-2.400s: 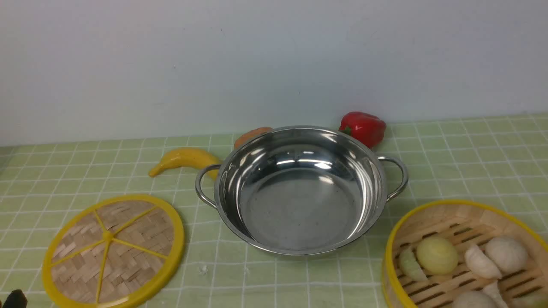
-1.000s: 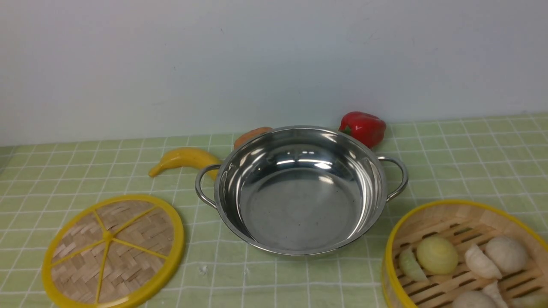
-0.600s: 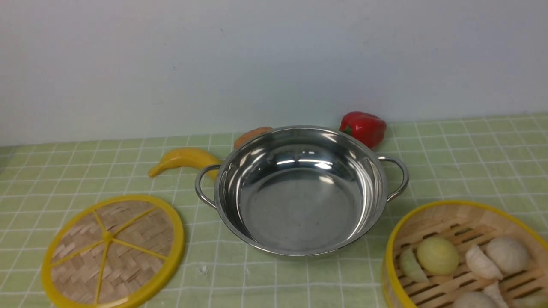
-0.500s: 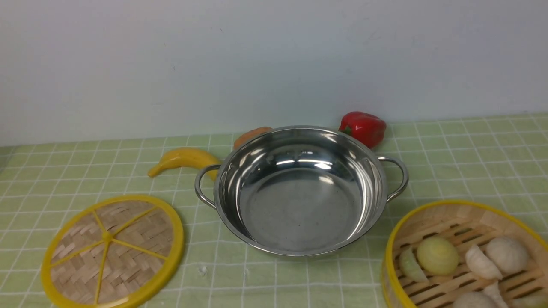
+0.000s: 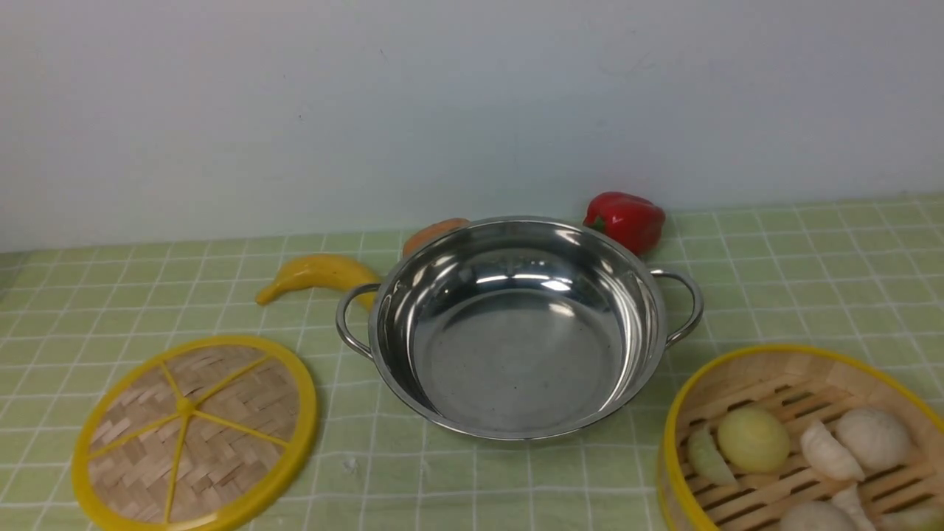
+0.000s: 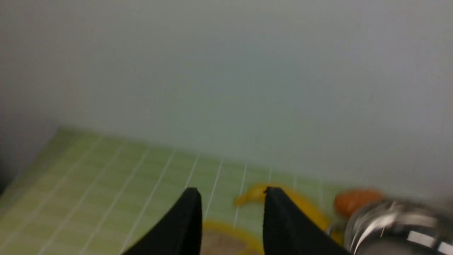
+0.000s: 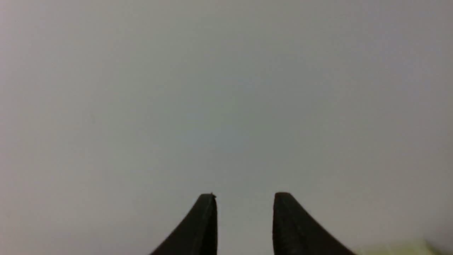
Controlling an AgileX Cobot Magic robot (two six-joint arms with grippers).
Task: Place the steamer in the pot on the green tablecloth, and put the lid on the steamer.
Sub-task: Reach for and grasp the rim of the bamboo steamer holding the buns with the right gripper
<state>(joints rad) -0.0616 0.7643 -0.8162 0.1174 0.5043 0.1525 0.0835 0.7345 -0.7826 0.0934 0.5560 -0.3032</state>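
Left fingers (image 6: 184, 221), right fingers (image 7: 204, 223) apart; steamer (image 5: 743, 375) cut off by frame edge.

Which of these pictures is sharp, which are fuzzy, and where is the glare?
Front view: sharp, evenly lit, white glare streaks inside the pot. Left wrist view: smeared; banana and pot are fuzzy beyond the open left gripper. Right wrist view: soft, mostly blank wall past the open right gripper.
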